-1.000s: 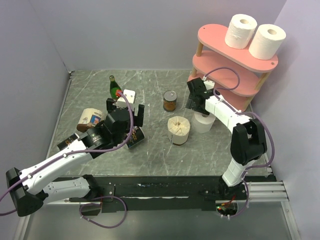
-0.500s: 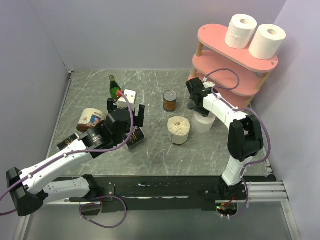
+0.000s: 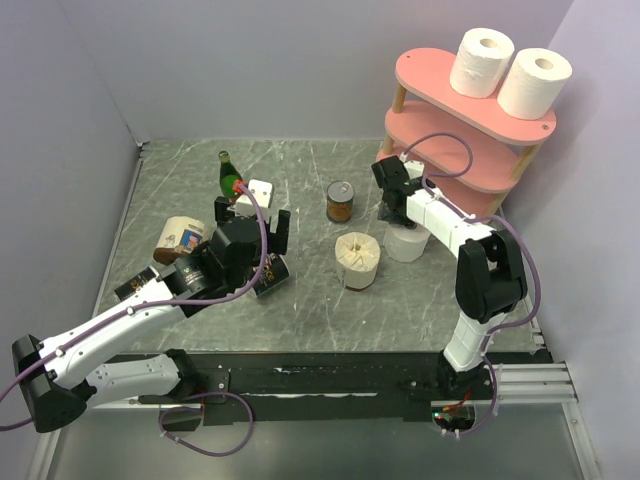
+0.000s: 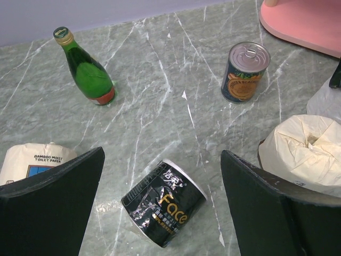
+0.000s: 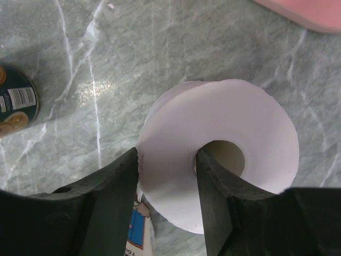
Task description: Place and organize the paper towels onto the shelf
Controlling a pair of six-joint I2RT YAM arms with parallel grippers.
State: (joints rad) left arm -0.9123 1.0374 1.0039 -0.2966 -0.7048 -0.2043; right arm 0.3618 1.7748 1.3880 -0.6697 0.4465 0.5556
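Note:
Two white paper towel rolls (image 3: 481, 62) (image 3: 534, 83) stand upright on the top board of the pink shelf (image 3: 430, 85) at the back right. A third white roll (image 3: 406, 244) (image 5: 224, 133) is on the table in front of the shelf's bottom board. My right gripper (image 3: 392, 208) (image 5: 166, 160) is shut on this roll's wall, with one finger (image 5: 213, 197) inside the hollow core and the other (image 5: 114, 202) outside. My left gripper (image 3: 253, 218) (image 4: 162, 154) is open and empty above a black wrapped roll (image 4: 164, 202).
A green bottle (image 3: 230, 175) (image 4: 85, 66), a tin can (image 3: 340, 200) (image 4: 245, 72), a cream wrapped roll (image 3: 357, 258) (image 4: 306, 149), the black wrapped roll (image 3: 270, 275) and a labelled bamboo paper roll (image 3: 180, 238) (image 4: 32, 160) lie across the table.
My right gripper has shifted slightly back and left over the third roll. The left arm has not moved.

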